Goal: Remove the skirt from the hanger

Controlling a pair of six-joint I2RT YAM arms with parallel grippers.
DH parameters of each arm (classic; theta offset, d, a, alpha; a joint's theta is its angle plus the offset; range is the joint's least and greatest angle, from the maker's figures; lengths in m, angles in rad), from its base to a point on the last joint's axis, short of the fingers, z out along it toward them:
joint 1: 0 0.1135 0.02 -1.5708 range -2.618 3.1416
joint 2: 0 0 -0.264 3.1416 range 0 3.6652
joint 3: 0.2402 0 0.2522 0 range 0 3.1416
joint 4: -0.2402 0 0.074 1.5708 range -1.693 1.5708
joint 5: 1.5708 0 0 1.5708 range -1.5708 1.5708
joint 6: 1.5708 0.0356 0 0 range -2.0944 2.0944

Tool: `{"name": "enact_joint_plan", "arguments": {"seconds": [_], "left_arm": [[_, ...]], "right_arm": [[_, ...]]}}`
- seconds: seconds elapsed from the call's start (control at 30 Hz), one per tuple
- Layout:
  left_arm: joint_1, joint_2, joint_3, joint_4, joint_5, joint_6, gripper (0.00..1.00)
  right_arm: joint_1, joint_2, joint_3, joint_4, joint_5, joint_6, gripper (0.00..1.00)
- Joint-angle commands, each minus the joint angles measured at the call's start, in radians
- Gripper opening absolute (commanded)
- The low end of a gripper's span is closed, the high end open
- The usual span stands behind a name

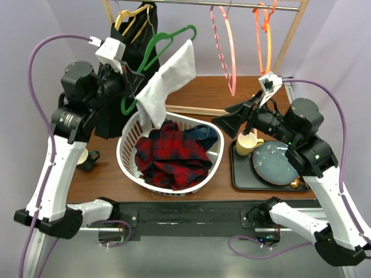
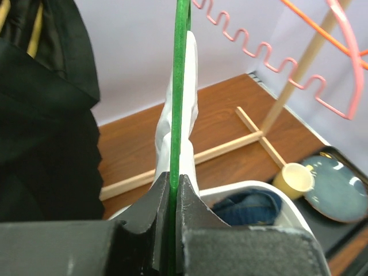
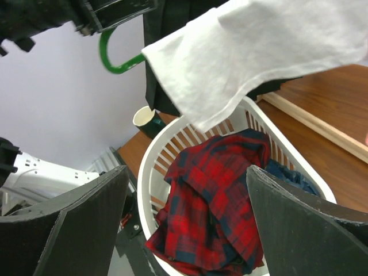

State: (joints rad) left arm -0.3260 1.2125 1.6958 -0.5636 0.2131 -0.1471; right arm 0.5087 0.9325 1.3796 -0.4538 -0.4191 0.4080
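Note:
A white skirt hangs over a green hanger above the white laundry basket. My left gripper is shut on the green hanger; in the left wrist view the hanger's thin bar runs straight up from between the closed jaws, with the skirt draped behind it. My right gripper is open at the basket's right side, its fingers pointing left and nothing between them. In the right wrist view the skirt hangs above and beyond the open gripper, apart from it.
The basket holds a red plaid garment and a blue one. A black garment hangs at the rack's left; pink and orange hangers hang right. A tray carries a yellow mug and blue plate. A dark cup stands left.

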Motion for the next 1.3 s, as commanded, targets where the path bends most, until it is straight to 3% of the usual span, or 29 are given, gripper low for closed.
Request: {"name": "enact_joint_plan", "arguments": {"seconds": [0.0, 0.2, 0.4, 0.57, 0.83, 0.87, 0.93, 0.97, 1.0, 1.03, 1.07, 1.27], "left_arm": [[-0.001, -0.099, -0.022, 0.045, 0.091, -0.072, 0.0], [-0.001, -0.218, -0.116, 0.077, 0.115, -0.127, 0.0], [-0.001, -0.296, -0.149, 0.039, 0.083, -0.152, 0.0], [-0.001, -0.358, -0.222, 0.085, 0.123, -0.206, 0.0], [-0.001, -0.413, -0.239, 0.093, 0.127, -0.25, 0.0], [-0.001, -0.422, -0.243, 0.096, 0.132, -0.253, 0.0], [-0.001, -0.43, -0.252, 0.091, 0.129, -0.247, 0.0], [-0.001, -0.433, -0.252, 0.082, 0.12, -0.24, 0.0], [-0.001, -0.435, -0.252, 0.065, 0.086, -0.227, 0.0], [-0.001, -0.438, -0.251, 0.057, 0.071, -0.22, 0.0], [-0.001, -0.447, -0.252, 0.05, 0.054, -0.213, 0.0], [-0.001, -0.465, -0.226, 0.016, -0.07, -0.168, 0.0]], "right_arm": [[0.057, 0.054, 0.033, 0.058, 0.029, 0.017, 0.86], [0.301, 0.176, 0.067, 0.083, 0.209, -0.052, 0.86], [0.442, 0.233, 0.033, 0.236, 0.31, -0.06, 0.91], [0.527, 0.318, 0.026, 0.312, 0.417, -0.078, 0.99], [0.603, 0.439, 0.027, 0.435, 0.516, -0.084, 0.95], [0.606, 0.457, 0.026, 0.448, 0.519, -0.084, 0.92], [0.608, 0.469, 0.026, 0.451, 0.528, -0.08, 0.74], [0.61, 0.47, 0.026, 0.449, 0.537, -0.077, 0.59], [0.611, 0.463, 0.012, 0.449, 0.554, -0.075, 0.23], [0.613, 0.453, 0.001, 0.451, 0.58, -0.075, 0.07], [0.614, 0.442, -0.011, 0.451, 0.598, -0.072, 0.0], [0.613, 0.362, -0.056, 0.405, 0.712, -0.101, 0.0]]}}
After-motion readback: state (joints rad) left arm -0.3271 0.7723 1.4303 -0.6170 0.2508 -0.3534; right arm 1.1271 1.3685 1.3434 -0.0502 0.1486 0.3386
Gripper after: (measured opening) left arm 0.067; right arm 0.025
